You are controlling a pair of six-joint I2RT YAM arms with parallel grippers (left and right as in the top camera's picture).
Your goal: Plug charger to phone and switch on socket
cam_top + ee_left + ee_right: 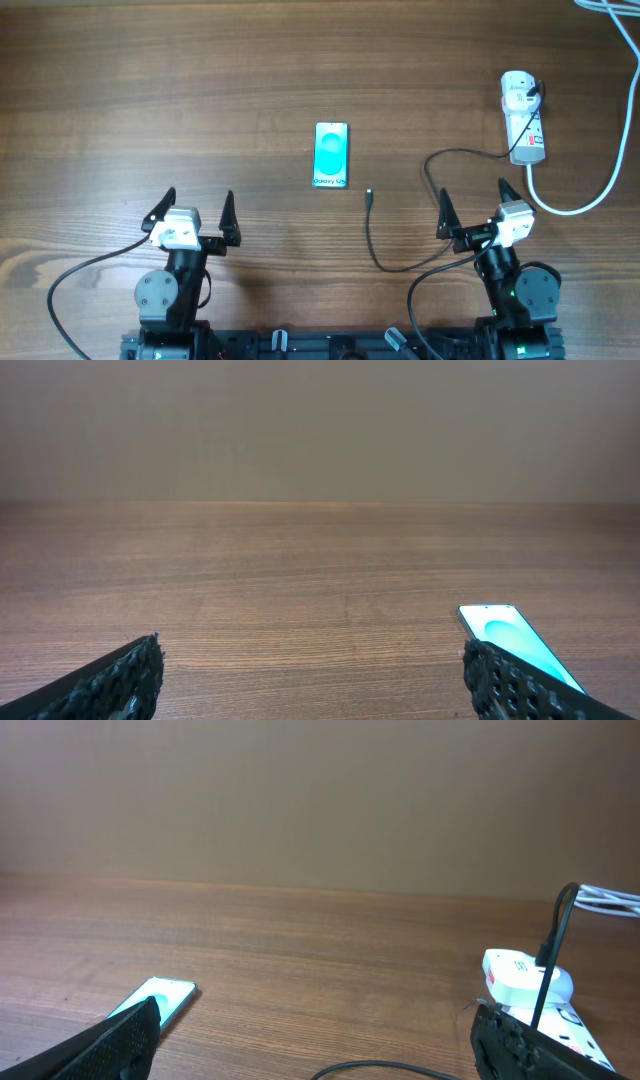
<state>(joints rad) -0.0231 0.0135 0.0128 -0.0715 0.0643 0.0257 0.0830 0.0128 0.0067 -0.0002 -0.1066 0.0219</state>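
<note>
The phone (331,154) lies flat mid-table with its cyan screen up; it also shows at the lower right of the left wrist view (508,636) and at the lower left of the right wrist view (166,997). The charger's thin black cable (372,240) runs from the white socket (524,120) in a loop, and its connector tip (369,196) rests on the wood right of the phone. My left gripper (196,207) stands open near the front left, nothing between its fingers. My right gripper (473,202) is open at the front right, with the cable looping beside it.
A thick white cord (600,190) curves from the socket along the table's right side up to the back right corner. The socket (525,978) sits just beyond my right gripper's right finger (520,1045). Bare wood (320,590) lies ahead of the left gripper.
</note>
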